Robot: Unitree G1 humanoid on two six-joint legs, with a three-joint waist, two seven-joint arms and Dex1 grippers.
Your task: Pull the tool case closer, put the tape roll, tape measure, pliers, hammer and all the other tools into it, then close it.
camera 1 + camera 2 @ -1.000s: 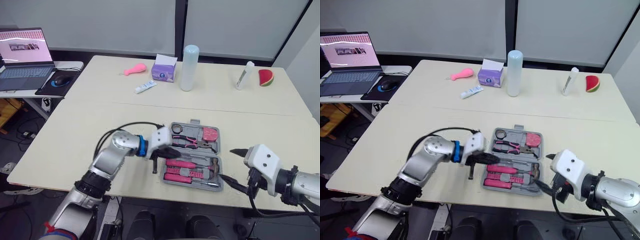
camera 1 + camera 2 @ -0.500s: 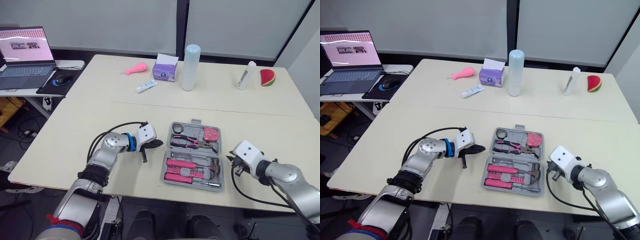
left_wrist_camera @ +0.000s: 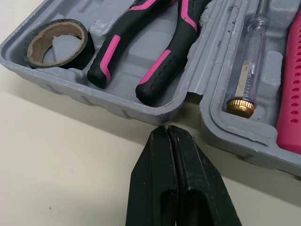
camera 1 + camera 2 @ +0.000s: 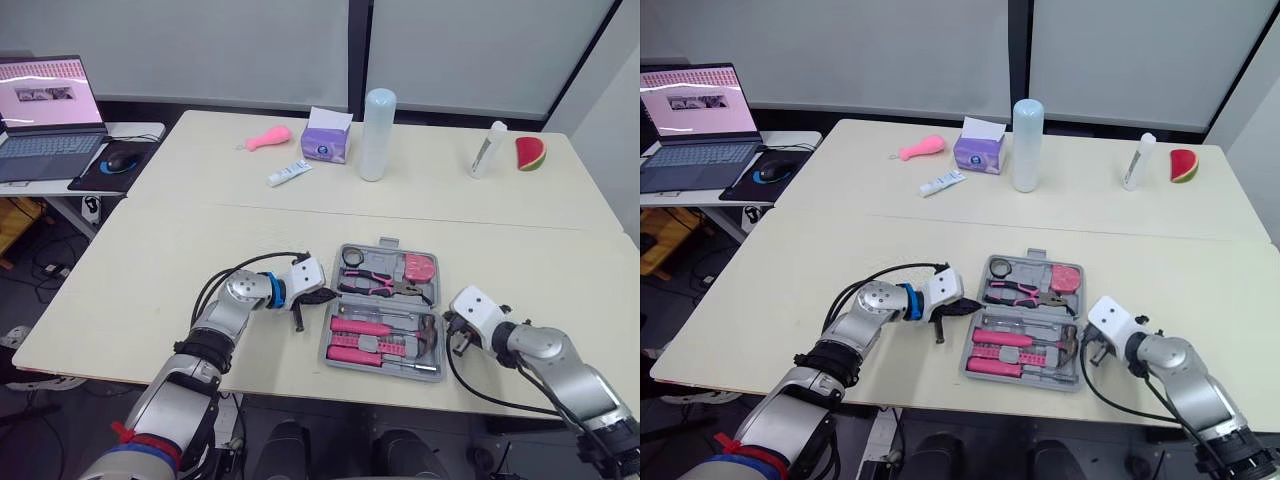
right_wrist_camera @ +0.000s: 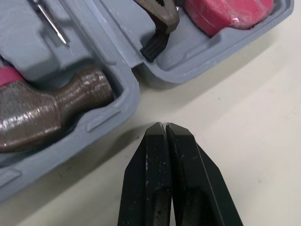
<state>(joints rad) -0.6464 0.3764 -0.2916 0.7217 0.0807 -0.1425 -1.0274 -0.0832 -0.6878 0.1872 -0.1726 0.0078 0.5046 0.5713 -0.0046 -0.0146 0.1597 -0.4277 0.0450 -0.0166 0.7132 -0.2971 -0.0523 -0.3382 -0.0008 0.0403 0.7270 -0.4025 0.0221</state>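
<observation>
The grey tool case (image 4: 332,352) lies open near the table's front edge. Its far half holds the black tape roll (image 3: 75,40), the pink-and-black pliers (image 3: 155,52) and the pink tape measure (image 4: 421,267). The near half holds the hammer (image 5: 47,108), pink-handled tools (image 4: 362,328) and a clear test screwdriver (image 3: 249,70). My left gripper (image 4: 325,297) is shut and empty, its tips on the table at the case's left edge by the hinge. My right gripper (image 4: 448,322) is shut and empty, its tips (image 5: 164,126) just off the case's right edge at the hinge.
Along the table's back stand a pink toy (image 4: 268,136), a small tube (image 4: 290,173), a purple tissue box (image 4: 328,140), a tall white bottle (image 4: 376,135), a white tube (image 4: 488,150) and a watermelon slice (image 4: 530,153). A laptop (image 4: 50,115) and a mouse (image 4: 120,158) sit on a side desk at left.
My right gripper has shut and moved in from the front right to the case's right edge. My left gripper, still shut, drew left and came back to the case's left edge.
</observation>
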